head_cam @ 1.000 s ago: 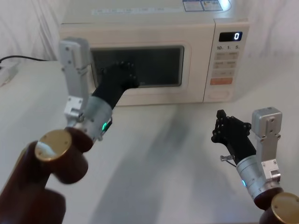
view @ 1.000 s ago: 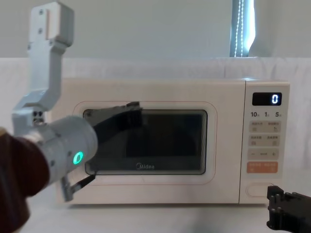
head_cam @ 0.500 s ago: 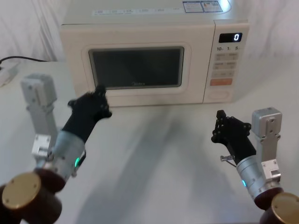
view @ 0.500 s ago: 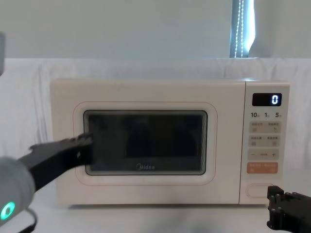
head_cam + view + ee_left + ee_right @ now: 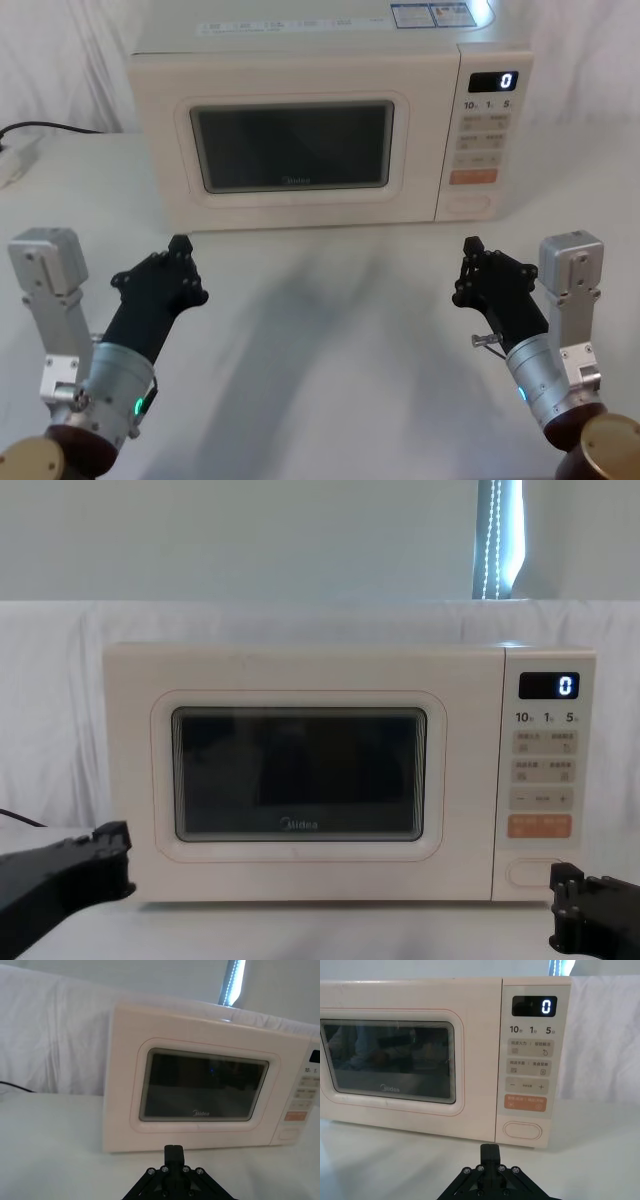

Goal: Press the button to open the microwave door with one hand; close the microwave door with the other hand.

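The microwave door (image 5: pixel 290 150) sits flush with the oven's front at the back of the tabletop (image 5: pixel 330 330). The button (image 5: pixel 522 1130) lies at the foot of the control panel, under the orange key. The left gripper (image 5: pixel 165 277) hovers low over the tabletop, well short of the door; the right gripper (image 5: pixel 478 268) hangs near the panel side. Both grippers' fingers look pressed together. Risk from here seems small — a stray sweep of the right gripper forward could strike the button and pop the door open.
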You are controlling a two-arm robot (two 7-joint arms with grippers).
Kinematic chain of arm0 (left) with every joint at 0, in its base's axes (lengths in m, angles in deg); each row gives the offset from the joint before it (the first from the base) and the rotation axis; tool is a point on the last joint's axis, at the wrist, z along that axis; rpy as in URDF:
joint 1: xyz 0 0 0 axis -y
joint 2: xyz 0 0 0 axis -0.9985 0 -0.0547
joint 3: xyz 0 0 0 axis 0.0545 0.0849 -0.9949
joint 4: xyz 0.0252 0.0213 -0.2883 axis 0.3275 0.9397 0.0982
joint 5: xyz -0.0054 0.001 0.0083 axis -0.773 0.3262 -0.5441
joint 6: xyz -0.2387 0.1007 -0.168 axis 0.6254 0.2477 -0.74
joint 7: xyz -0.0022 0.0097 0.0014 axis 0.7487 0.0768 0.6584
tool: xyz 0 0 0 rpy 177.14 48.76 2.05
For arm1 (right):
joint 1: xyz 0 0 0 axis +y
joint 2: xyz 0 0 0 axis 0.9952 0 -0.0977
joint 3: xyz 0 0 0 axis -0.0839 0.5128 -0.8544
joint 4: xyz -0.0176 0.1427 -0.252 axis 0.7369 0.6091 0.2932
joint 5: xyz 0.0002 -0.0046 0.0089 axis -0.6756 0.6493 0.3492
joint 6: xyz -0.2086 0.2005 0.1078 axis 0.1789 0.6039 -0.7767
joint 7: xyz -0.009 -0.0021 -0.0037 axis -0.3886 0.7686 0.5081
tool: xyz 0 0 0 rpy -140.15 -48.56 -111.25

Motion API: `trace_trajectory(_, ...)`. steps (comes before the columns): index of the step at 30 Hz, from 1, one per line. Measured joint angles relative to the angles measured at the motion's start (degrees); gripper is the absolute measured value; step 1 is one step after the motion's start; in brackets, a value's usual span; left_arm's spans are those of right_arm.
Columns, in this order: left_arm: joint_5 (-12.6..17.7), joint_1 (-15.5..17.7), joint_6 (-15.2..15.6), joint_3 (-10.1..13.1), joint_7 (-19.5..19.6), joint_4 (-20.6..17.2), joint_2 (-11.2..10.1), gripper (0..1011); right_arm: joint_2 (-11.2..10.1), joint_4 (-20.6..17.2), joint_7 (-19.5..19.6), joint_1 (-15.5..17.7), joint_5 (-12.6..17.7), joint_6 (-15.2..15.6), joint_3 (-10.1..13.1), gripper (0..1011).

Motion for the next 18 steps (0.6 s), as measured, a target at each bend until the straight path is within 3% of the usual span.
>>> trace_trajectory(10, 1.1, -1.0, -1.1, -0.9, -1.2, 1.0, 1.3, 0, 0.0, 0.0, 0.0, 0.0, 0.0, 0.0, 0.0, 0)
trace_trajectory(18, 1.1, -1.0, -1.1, -0.8, -1.1, 0.9, 1.2, 0, 0.0, 0.0, 0.0, 0.0, 0.0, 0.0, 0.0, 0)
